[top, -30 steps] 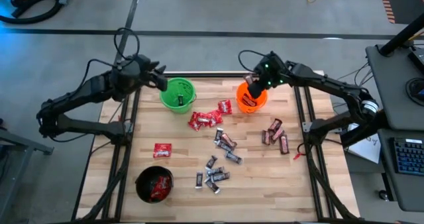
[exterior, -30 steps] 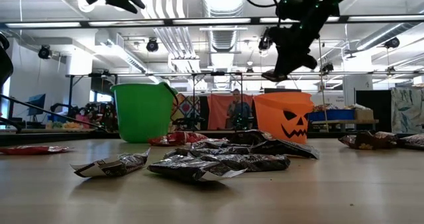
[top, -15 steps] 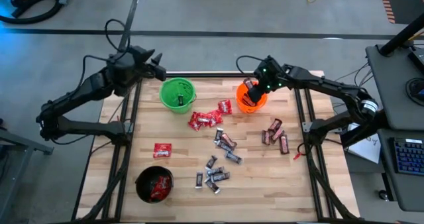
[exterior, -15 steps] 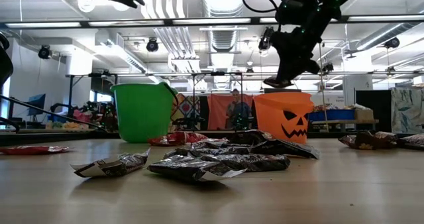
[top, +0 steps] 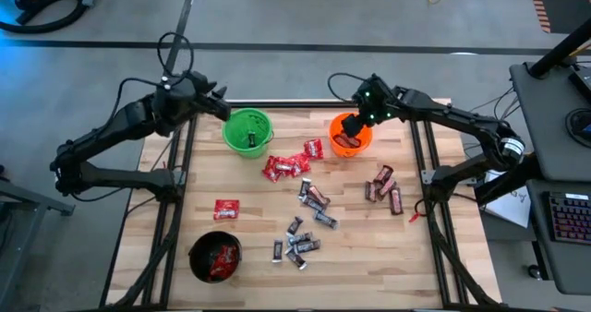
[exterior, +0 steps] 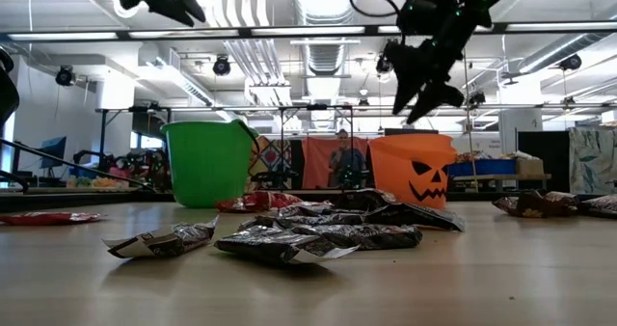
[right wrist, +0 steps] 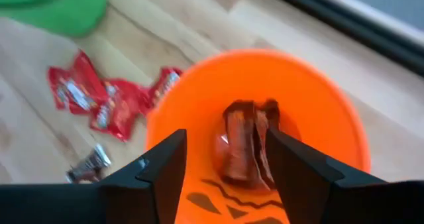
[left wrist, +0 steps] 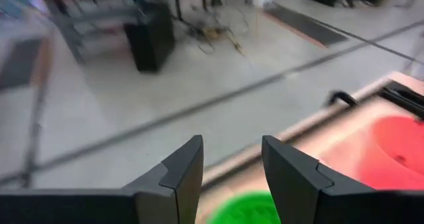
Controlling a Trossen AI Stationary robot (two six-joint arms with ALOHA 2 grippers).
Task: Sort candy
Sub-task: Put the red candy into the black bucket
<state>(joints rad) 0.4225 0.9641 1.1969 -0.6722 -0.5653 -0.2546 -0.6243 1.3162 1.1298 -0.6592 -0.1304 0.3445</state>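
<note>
Overhead: two dark arms reach over a wooden counter (top: pixel 369 257) strewn with candy (top: pixel 309 197).
Right tool (top: pixel 358 109): hovers above the orange bucket (top: pixel 363 144) at the counter's far edge, fingers spread apart and carrying nothing; the low view shows them parted in the air over the bucket's pumpkin face (exterior: pixel 429 181).
Orange bucket contents: dark brown-red bars (right wrist: pixel 246 144) lie in the bottom, seen between the right tool's fingers in its wrist view.
Left tool (top: pixel 220 106): held high beside the green bucket (top: pixel 247 132), off the counter's far left corner, fingers apart and empty; its wrist view shows a clear gap between them.
Bright red packets: a cluster (top: pixel 284 167) sits between the green and orange buckets, one more (top: pixel 314 148) lies just beside the orange bucket, and a single packet (top: pixel 226 209) lies alone toward the left.
Black-silver bars: scattered in the counter's middle (top: pixel 297 243) and toward its near edge.
Brown-red bars on the counter: a small group (top: pixel 384 185) lies on the right side, well apart from the orange bucket.
Black bucket (top: pixel 214 258): stands at the near left corner with red packets inside.
</note>
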